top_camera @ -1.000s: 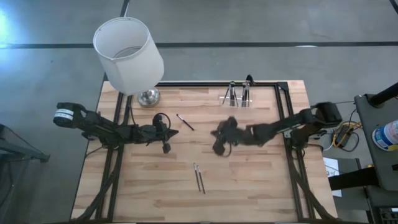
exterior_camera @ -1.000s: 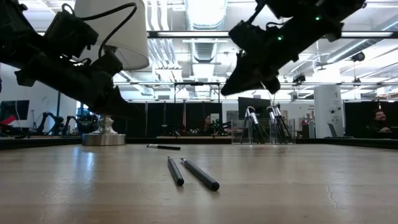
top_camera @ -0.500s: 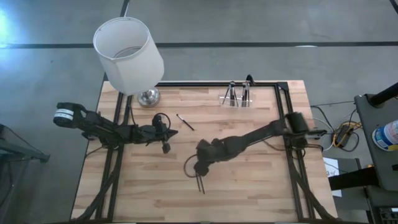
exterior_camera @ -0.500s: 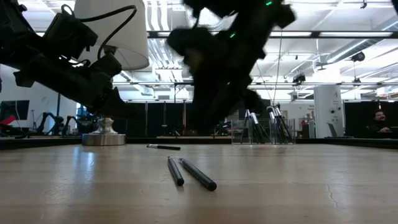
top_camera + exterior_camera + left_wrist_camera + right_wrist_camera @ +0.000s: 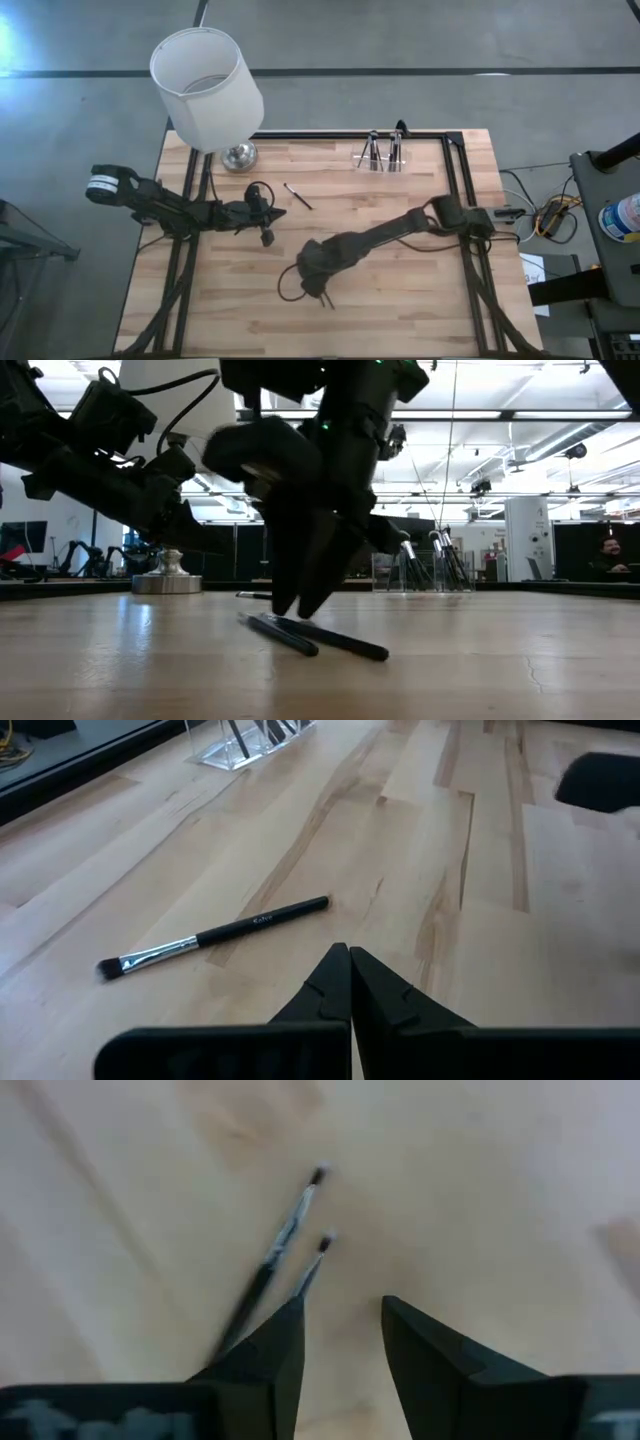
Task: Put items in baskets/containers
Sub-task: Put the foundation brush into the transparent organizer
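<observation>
At the left of the high view the left gripper (image 5: 272, 214) hovers with fingers pressed together, a single brush (image 5: 297, 196) lying just up and right of it. Near bottom centre the right gripper (image 5: 318, 283), fingers apart and holding nothing, hangs right over two sticks (image 5: 310, 637) lying side by side; their long axes run toward the table's (image 5: 400, 310) near edge. This arm is nearer them, with bare wood all round, and the clear holder (image 5: 381, 156) stands well apart at upper centre.

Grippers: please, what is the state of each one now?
Left gripper: shut, holding nothing.
Right gripper: open, above two brushes, holding nothing.
</observation>
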### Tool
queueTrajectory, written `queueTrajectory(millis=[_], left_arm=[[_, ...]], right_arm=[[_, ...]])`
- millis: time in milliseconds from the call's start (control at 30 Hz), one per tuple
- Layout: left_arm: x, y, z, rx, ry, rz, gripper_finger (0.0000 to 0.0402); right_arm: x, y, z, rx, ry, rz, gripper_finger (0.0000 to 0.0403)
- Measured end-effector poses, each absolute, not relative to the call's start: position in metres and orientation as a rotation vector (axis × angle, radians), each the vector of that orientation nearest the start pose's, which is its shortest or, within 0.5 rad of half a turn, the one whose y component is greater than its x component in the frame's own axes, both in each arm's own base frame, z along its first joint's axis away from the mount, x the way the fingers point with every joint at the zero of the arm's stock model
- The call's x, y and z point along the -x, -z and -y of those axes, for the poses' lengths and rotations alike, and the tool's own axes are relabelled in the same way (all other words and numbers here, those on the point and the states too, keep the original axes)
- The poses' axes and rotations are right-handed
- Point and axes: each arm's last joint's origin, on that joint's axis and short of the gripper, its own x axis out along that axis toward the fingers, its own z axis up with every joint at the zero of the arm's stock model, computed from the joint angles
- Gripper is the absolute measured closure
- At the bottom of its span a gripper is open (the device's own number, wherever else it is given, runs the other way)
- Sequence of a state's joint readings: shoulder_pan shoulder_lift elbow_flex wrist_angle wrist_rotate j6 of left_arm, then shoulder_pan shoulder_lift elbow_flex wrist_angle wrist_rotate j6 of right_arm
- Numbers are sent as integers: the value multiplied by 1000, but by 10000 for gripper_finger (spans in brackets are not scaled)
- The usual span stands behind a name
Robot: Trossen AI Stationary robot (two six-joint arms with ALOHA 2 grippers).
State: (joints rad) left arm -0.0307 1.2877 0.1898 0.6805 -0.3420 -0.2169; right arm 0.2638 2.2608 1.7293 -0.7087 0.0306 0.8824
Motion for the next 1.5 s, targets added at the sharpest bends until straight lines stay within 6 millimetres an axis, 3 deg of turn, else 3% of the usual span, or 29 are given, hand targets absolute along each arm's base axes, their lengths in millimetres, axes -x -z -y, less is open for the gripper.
queueTrajectory(millis=[267,600,1167,1500], left_arm=[[-198,-128,-4,134,-350,-376,402],[-198,-128,-4,134,-350,-377,402],[-198,-128,-3,136,-341,-378,402],[-198,-128,-3,136,-342,-378,402]], right_arm=[[-446,-160,-120,-600,322,-1172,277],[-451,-162,-125,-615,275,-1111,277],[-457,-134,-137,-578,220,-1148,278],[-458,-137,-136,-489,220,-1161,280]])
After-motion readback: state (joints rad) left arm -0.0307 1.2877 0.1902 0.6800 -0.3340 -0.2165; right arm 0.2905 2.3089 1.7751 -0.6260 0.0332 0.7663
